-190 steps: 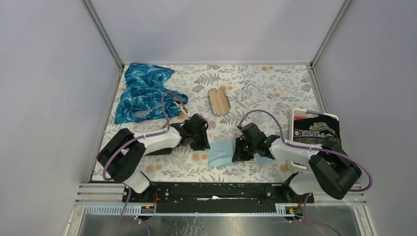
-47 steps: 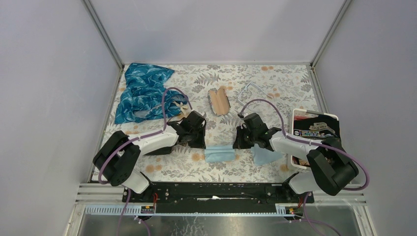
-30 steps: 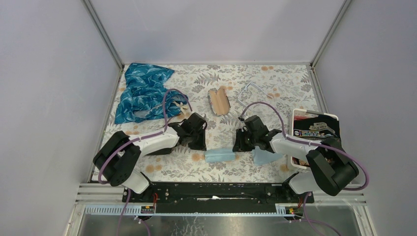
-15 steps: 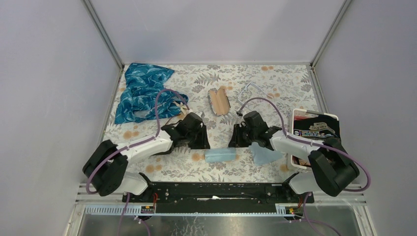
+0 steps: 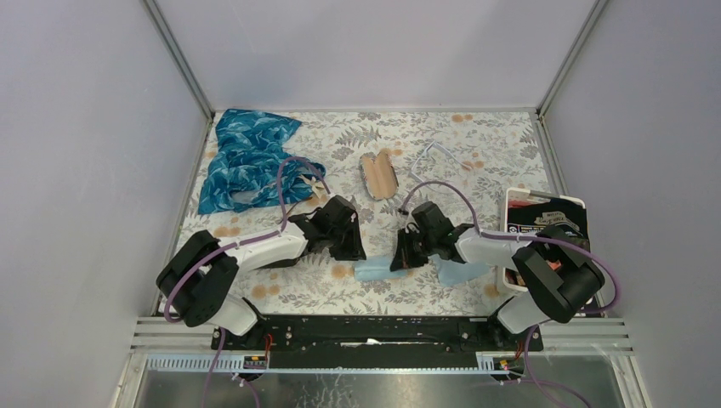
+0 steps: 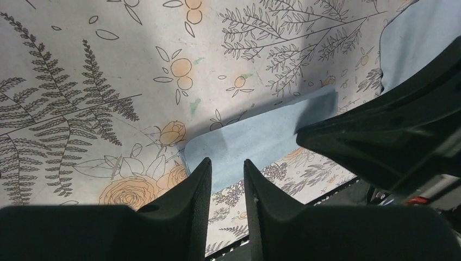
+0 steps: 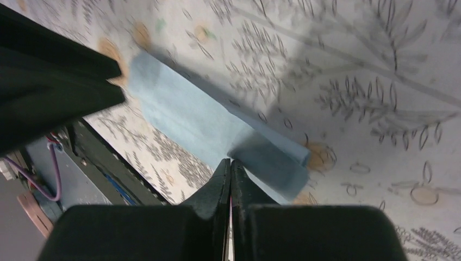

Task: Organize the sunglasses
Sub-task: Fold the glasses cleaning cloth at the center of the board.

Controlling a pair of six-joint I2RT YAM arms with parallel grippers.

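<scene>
With my right hand [image 7: 230, 162] shut at the edge of the blue cloth [image 7: 185, 117] and my left hand [image 6: 227, 163] slightly open, empty, just beside, they could collide or rumple it, while the sunglasses [image 5: 379, 176] lie well behind, untouched.

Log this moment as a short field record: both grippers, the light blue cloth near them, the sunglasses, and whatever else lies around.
left gripper: open by a narrow gap, nothing between the fingers, over the cloth's edge
right gripper: shut, tips at the cloth's folded end; whether it pinches the cloth is unclear
light blue cloth: folded strip on the table
sunglasses: farther back, apart from both grippers
also present: clear glasses, patterned blue fabric, white tray at the right edge
</scene>
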